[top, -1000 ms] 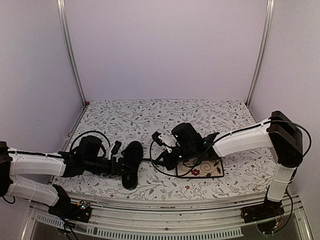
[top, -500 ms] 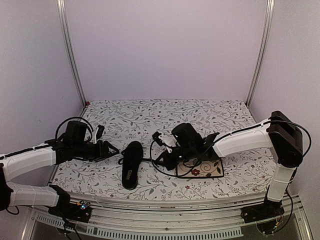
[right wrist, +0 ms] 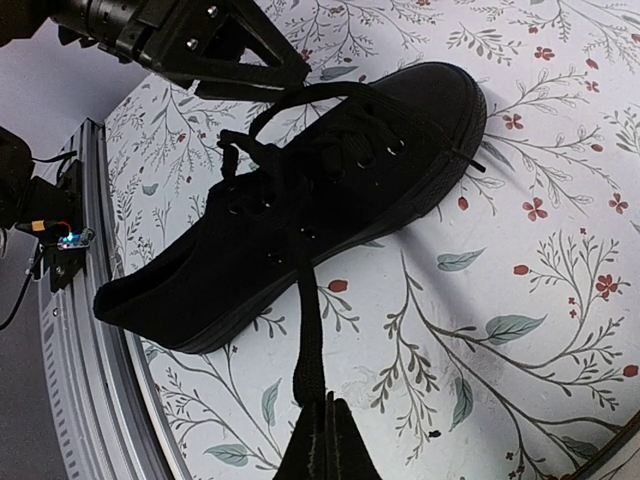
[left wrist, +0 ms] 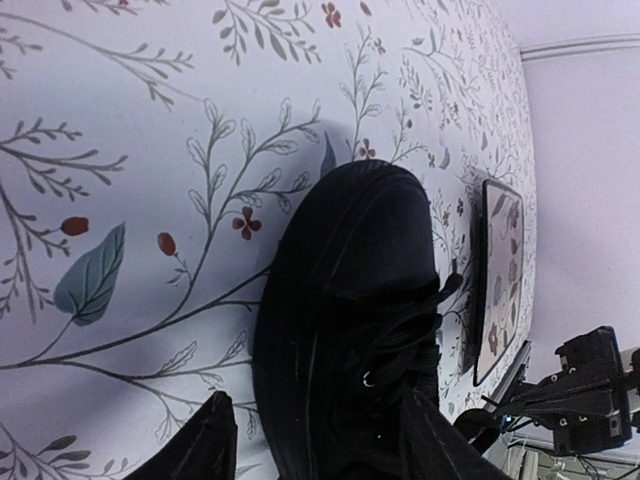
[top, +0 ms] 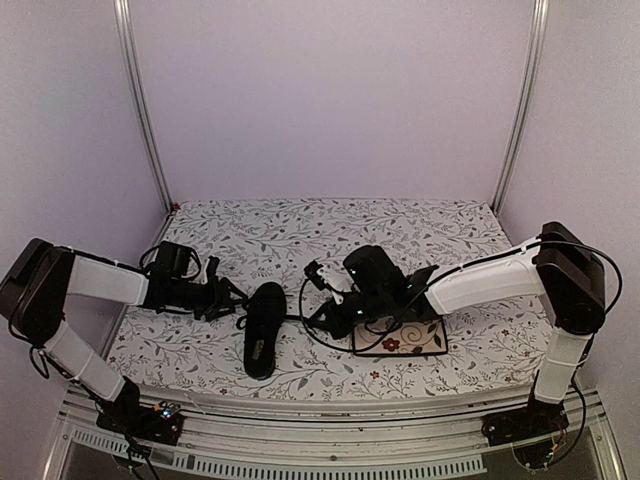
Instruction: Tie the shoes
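The black shoe [top: 262, 325] lies on the floral mat, toe away from me, heel toward the near edge. It fills the left wrist view [left wrist: 350, 300] and shows in the right wrist view [right wrist: 300, 200]. My left gripper [top: 228, 298] is open at the shoe's left side beside the laces; its fingers [left wrist: 212, 440] stand apart with the shoe between them in view [left wrist: 316, 400]. My right gripper [top: 325, 315] is shut on one black lace [right wrist: 305, 320], pulled straight out to the shoe's right [right wrist: 322, 402]. A loose lace loop [right wrist: 300, 95] lies by the left fingertips.
The square floral plate [top: 400, 340] lies under my right arm, right of the shoe; its edge shows in the left wrist view [left wrist: 497, 280]. The metal rail [top: 300, 415] runs along the near table edge. Purple walls close in the back and sides.
My left gripper has drawn back from the shoe's left side, then swung to the far end of the shoe beside the laces. The right gripper and shoe have stayed put.
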